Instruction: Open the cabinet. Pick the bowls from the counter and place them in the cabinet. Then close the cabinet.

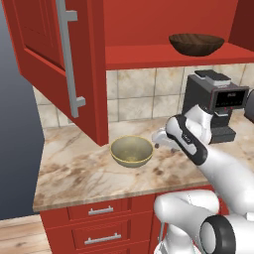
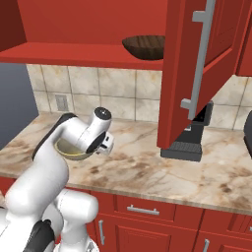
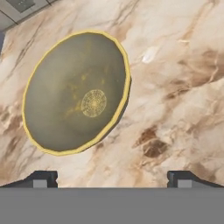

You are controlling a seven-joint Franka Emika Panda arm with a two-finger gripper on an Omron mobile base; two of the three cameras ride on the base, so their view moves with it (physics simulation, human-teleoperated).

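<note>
A: Where are the two bowls seen?

B: The dark brown bowl (image 1: pixel 196 44) is seen standing upright on the lower shelf (image 1: pixel 163 53) of the red cabinet (image 1: pixel 144 22), toward its right side. The olive-tan bowl (image 1: pixel 131 151) with the yellowish rim is set on the tabletop (image 1: pixel 74 168), below the shelf's left part and about midway between the front edge and the backsplash.

A: How is the cabinet found?

B: Both doors are swung open. The left door (image 1: pixel 54 64) with its long silver bar handle (image 1: pixel 68 57) is seen from the left base camera; the right door (image 2: pixel 197 69) is seen from the right base camera, hanging in front of a black coffee machine (image 1: pixel 214 106) that stands on the tabletop to the right of the olive-tan bowl.

A: And the claw?

B: The claw (image 3: pixel 111 178) is held low over the tabletop, just to the right of the olive-tan bowl. In the hand view its two fingertips (image 3: pixel 41 178) are spread wide apart, with bare marble between them and nothing gripped. The bowl lies ahead of the tips and toward one side, apart from them; a round patterned mark is visible at its bottom. Whether the hand touches the bowl's rim cannot be told from the base views.

A: Anything else?

B: Red drawers (image 1: pixel 101 225) with short horizontal handles are seen beneath the tabletop, and a tiled backsplash (image 1: pixel 139 92) behind it.
</note>
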